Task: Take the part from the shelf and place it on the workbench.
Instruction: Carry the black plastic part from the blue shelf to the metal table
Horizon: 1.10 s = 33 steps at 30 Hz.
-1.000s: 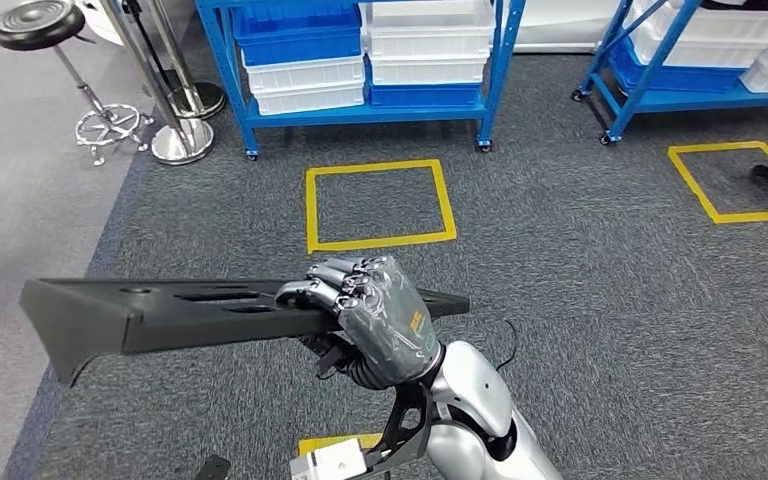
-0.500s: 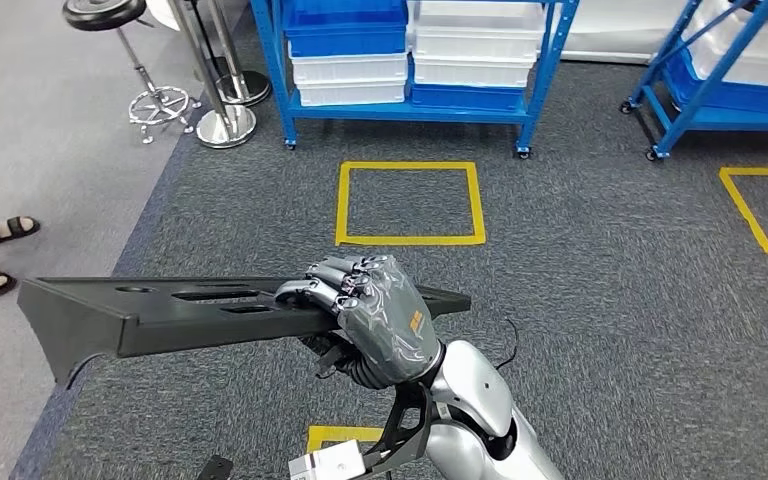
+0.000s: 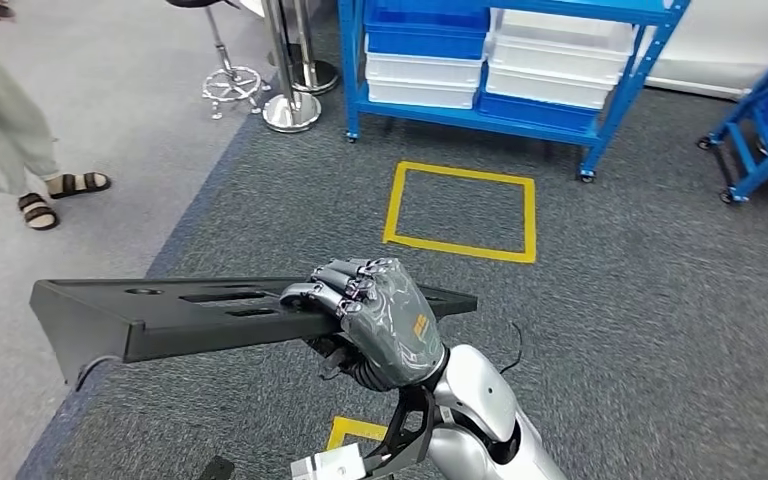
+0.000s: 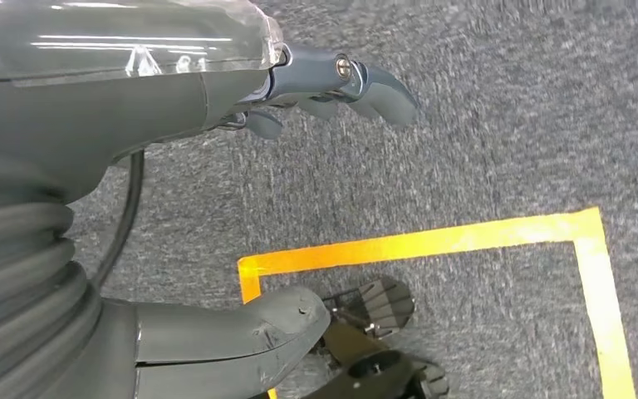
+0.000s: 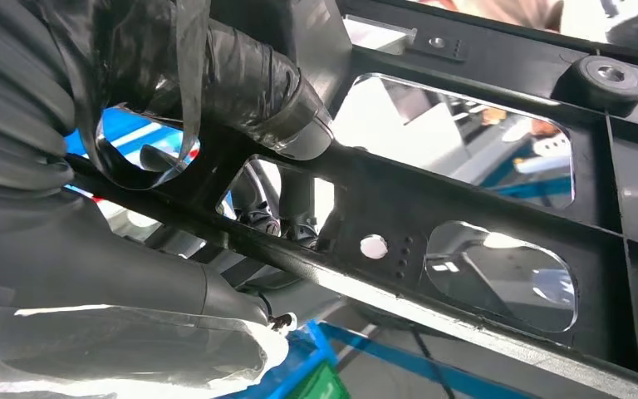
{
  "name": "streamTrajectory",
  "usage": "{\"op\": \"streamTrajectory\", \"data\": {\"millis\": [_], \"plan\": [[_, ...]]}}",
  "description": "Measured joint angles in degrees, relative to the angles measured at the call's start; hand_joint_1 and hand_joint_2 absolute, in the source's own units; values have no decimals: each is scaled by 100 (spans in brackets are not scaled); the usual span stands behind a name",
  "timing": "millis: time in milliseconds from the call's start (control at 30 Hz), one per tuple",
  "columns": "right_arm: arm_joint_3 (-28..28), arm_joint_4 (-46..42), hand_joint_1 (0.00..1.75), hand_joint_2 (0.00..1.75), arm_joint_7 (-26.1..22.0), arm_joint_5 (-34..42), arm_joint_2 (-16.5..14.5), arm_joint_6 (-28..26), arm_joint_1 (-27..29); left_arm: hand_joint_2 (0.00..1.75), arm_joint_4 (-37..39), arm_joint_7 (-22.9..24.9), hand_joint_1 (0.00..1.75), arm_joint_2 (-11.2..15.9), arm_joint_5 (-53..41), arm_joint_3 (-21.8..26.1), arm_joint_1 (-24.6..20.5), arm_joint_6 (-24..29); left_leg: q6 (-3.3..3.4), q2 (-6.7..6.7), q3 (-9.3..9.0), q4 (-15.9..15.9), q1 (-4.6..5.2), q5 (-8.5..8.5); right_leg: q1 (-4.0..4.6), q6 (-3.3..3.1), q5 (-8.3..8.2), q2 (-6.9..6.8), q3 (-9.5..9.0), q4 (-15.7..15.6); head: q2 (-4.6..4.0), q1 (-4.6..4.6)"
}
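I have the part (image 3: 210, 315), a long black slotted channel, off the shelf and in the air: it lies level across the front of the body, well above the grey carpet (image 3: 610, 300), and most of its length sticks out to my left. My right hand (image 3: 375, 320) grips it close to one end, fingers (image 3: 325, 285) curled over the top edge; the right wrist view shows the thumb (image 5: 249, 83) wrapped onto a rib of the part (image 5: 465, 208) between its cut-outs. The left hand (image 4: 216, 191) hangs over the carpet holding nothing, fingers (image 4: 365, 79) loosely apart.

I judge this to be the carry step, with the pick done and the placing not yet begun. No bench is in sight, so the next move calls for turning and walking until one shows, then lowering the part flat onto it.

The long overhang is what I would watch. To that side stand chrome posts (image 3: 285, 70), a stool base (image 3: 230, 80) and a person in sandals (image 3: 20, 150). Ahead, the blue shelf rack (image 3: 520, 60) with its bins stands beyond a yellow taped square (image 3: 460, 210), with a second blue rack (image 3: 760, 130) further right. Open carpet lies ahead and to my right.
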<state>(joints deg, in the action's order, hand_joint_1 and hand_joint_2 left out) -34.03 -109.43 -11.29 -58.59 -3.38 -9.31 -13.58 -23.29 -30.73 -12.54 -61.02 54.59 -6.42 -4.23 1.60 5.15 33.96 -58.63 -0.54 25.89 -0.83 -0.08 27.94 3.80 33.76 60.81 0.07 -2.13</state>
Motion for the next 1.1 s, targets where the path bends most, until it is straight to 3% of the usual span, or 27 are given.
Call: {"op": "streamTrajectory", "data": {"millis": [33, 100, 133, 200, 267, 300, 333, 367, 467, 533, 600, 633, 700, 733, 800, 833, 867, 933, 1000, 1067, 1100], "plan": [[1, -22, 175, 175, 11, -22, 8, -7, 11, 175, 5, 5, 0, 1, -9, -9, -7, 5, -40, 55, 30, -6, -9, -7, 8, -13, 11, 55, -23, -71, 0, 1], [1, -63, 175, 175, 28, -59, 26, -15, 32, 175, 10, 20, 0, 12, -22, -27, -6, 13, -115, 148, 73, 1, -30, -25, 6, -51, -13, -46, -29, -116, -1, 2], [0, -81, 175, 175, 32, -68, 31, -17, 38, 175, 11, 26, 0, 18, -26, -37, 0, 15, -144, 108, 95, -32, -24, 2, -10, -81, -27, -106, -46, -144, -1, -3], [0, -117, 175, 175, 35, -87, 36, -28, 52, 175, 14, 35, 0, 27, -41, -57, -7, 16, -198, -146, 258, -385, -16, 224, -39, -132, -48, -253, -76, -197, 1, -15], [1, -143, 175, 175, 50, -138, 50, -42, 92, 175, 17, 49, 0, 23, -66, -93, -25, 18, -257, -409, 593, -1101, -27, 577, -16, -157, -43, -407, -80, -203, 1, -23], [1, -154, 175, 175, 68, -170, 62, -47, 125, 175, 20, 65, 0, 23, -85, -113, -27, 21, -277, -460, 738, -1408, -38, 686, -6, -160, -38, -487, -78, -202, 0, -23], [0, -166, 175, 175, 87, -202, 75, -52, 159, 175, 24, 82, 0, 24, -101, -130, -20, 23, -288, -484, 796, -1540, -44, 692, -1, -161, -31, -563, -78, -200, -1, -23], [1, -179, 175, 175, 104, -225, 87, -58, 190, 175, 28, 98, 0, 25, -116, -140, -12, 26, -290, -500, 742, -1449, -48, 591, 2, -157, -24, -631, -81, -197, -1, -23], [1, -252, 175, 175, 127, -274, 115, -104, 248, 175, 33, 123, 0, 30, -162, -166, -11, 37, -232, -715, 148, -339, -18, 109, 18, -116, 10, -801, -112, -187, 1, -23], [1, -328, 175, 175, 138, -303, 132, -156, 314, 175, 34, 154, 0, 32, -214, -215, -25, 59, -160, -816, -46, 46, 29, 35, 41, -63, 26, -889, -131, -189, 1, -22], [2, -407, 175, 175, 150, -334, 153, -209, 403, 175, 34, 205, 0, 36, -266, -271, -17, 87, -92, -720, -44, 69, 41, 26, 55, -1, 32, -972, -157, -209, 0, -22], [3, -450, 175, 175, 155, -349, 166, -232, 444, 175, 34, 231, 0, 38, -290, -293, -9, 98, -58, -670, -54, 95, 28, 9, 48, 32, 58, -950, -169, -195, -1, -21], [9, -545, 175, 175, 162, -364, 198, -285, 524, 175, 34, 272, 0, 43, -333, -341, -11, 115, 19, -570, -78, 152, -4, -36, 30, 82, 254, -730, -75, 61, -1, -21], [14, -591, 175, 175, 163, -369, 221, -307, 572, 175, 34, 285, 0, 44, -351, -376, -20, 121, 43, -517, -77, 162, -9, -49, 14, 93, 440, -572, 72, 382, -1, -21], [25, -647, 175, 175, 167, -370, 270, -334, 669, 175, 34, 307, 0, 45, -374, -435, -39, 126, 68, -394, -64, 158, -1, -58, 10, 102, 777, -411, 449, 1143, 0, -20], [29, -661, 175, 175, 170, -370, 293, -337, 711, 175, 34, 313, 0, 45, -378, -454, -39, 126, 70, -323, -61, 152, 3, -59, 9, 105, 814, -393, 573, 1370, 1, -20], [32, -671, 175, 175, 173, -370, 311, -338, 740, 175, 34, 319, 0, 45, -379, -467, -36, 126, 70, -250, -60, 142, 6, -58, 8, 103, 730, -385, 597, 1381, 1, -20], [34, -699, 175, 175, 175, -372, 336, -339, 768, 175, 34, 323, 0, 44, -380, -494, -31, 126, 54, -97, -59, 106, 4, -46, -3, 84, 317, -312, 356, 813, 1, -20], [39, -732, 175, 175, 177, -373, 349, -340, 777, 175, 34, 324, 0, 42, -381, -528, -41, 126, 13, 45, -23, 43, 14, -23, -24, 55, 36, -76, 57, 139, 1, -20], [45, -758, 175, 175, 181, -373, 362, -341, 795, 175, 34, 325, 0, 41, -384, -556, -50, 127, -51, 160, 30, 8, 8, -19, -16, 28, 13, 38, -28, -80, 0, -21], [47, -766, 175, 175, 184, -374, 367, -341, 803, 175, 34, 326, 0, 43, -385, -562, -47, 127, -88, 220, 55, 11, -2, -28, -17, 5, 3, -25, -30, -95, 0, -21]]}}
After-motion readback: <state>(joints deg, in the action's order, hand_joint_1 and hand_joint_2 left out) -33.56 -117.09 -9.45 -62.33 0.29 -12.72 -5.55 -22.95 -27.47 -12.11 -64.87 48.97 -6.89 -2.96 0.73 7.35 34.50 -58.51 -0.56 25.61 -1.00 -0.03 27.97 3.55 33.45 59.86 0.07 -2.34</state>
